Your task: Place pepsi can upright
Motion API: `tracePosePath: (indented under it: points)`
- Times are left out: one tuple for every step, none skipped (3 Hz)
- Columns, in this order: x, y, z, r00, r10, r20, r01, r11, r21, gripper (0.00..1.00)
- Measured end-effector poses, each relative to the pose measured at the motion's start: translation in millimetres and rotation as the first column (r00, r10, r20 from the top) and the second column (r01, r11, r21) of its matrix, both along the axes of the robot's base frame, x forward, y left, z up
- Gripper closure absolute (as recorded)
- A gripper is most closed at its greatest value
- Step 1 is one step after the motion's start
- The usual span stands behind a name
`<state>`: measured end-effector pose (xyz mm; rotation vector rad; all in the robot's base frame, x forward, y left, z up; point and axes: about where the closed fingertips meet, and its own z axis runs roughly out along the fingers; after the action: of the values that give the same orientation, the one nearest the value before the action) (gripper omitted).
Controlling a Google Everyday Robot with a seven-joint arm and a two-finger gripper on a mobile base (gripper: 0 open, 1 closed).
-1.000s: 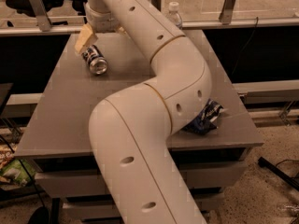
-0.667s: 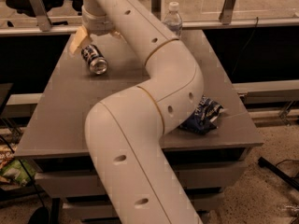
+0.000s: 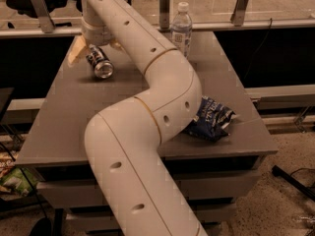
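The pepsi can (image 3: 100,64) lies on its side at the far left of the grey table (image 3: 64,117), its shiny silver end facing me. My gripper (image 3: 96,53) hangs from the white arm (image 3: 147,97) directly over the can. It is open: one tan finger (image 3: 77,51) is just left of the can and the other shows at its right, so the jaws stand on either side of the can's far part. The wrist hides the top of the can.
A clear water bottle (image 3: 181,27) with a white cap stands at the table's back edge. A dark blue foil snack bag (image 3: 212,121) lies near the right front, partly behind my arm. A glass railing with metal posts (image 3: 39,9) runs behind the table.
My gripper has moved left and down, from above and behind the can to around it. The can has not moved.
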<state>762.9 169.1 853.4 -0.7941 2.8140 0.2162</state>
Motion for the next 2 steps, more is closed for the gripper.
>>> tracePosePath:
  points:
    - [2.4,4.3,-5.6,0.9999,-0.017,-0.002,0.017,1.000,-0.013,0.00]
    - [6.3,0.7,-6.8,0.9995,-0.028,0.011,0.028,0.999,-0.035,0.13]
